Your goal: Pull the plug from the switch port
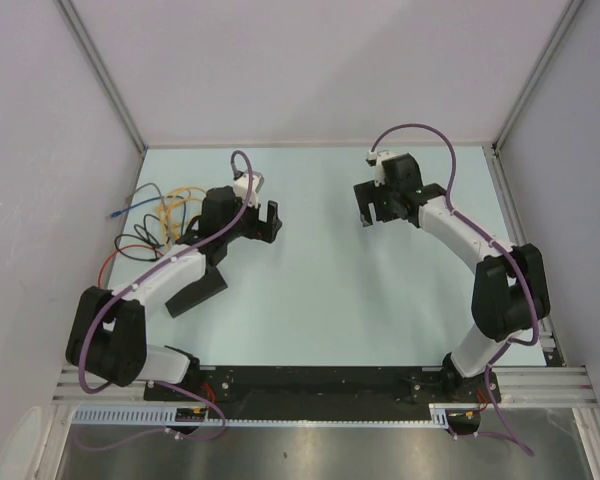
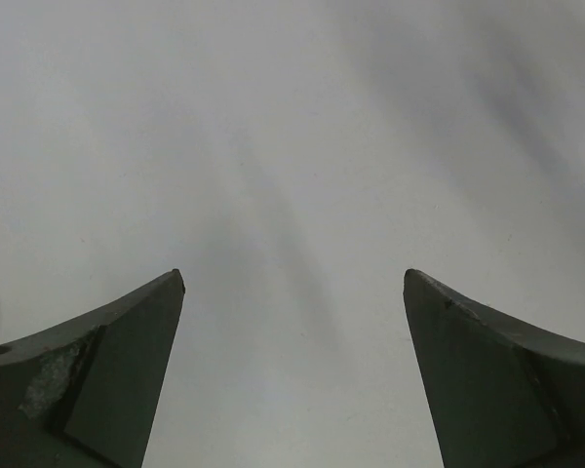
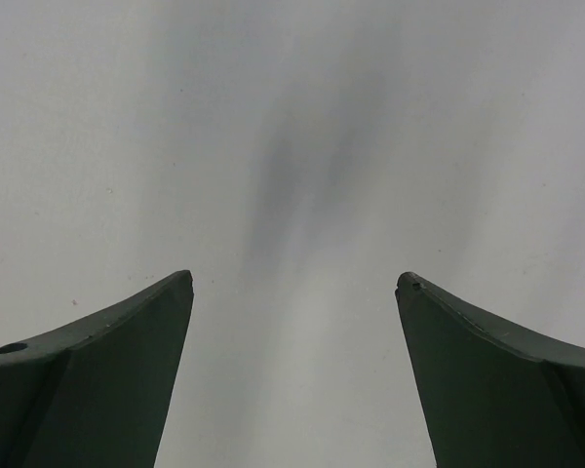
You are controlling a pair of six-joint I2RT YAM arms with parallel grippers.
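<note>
The switch [image 1: 197, 289] is a flat black box on the left of the table, partly hidden under my left forearm. Its port and the plug do not show. A tangle of yellow, blue, red and black cables [image 1: 165, 218] lies just behind and left of it. My left gripper [image 1: 263, 228] hovers behind and right of the box, open and empty; the left wrist view shows the left gripper [image 2: 292, 278] over bare table only. My right gripper [image 1: 370, 215] is open and empty at the back right; in the right wrist view the right gripper [image 3: 294, 278] is also over bare table.
A loose blue cable end [image 1: 115, 213] lies near the left wall. Walls enclose the pale table [image 1: 330, 300] on three sides. A black rail [image 1: 320, 380] with the arm bases runs along the near edge.
</note>
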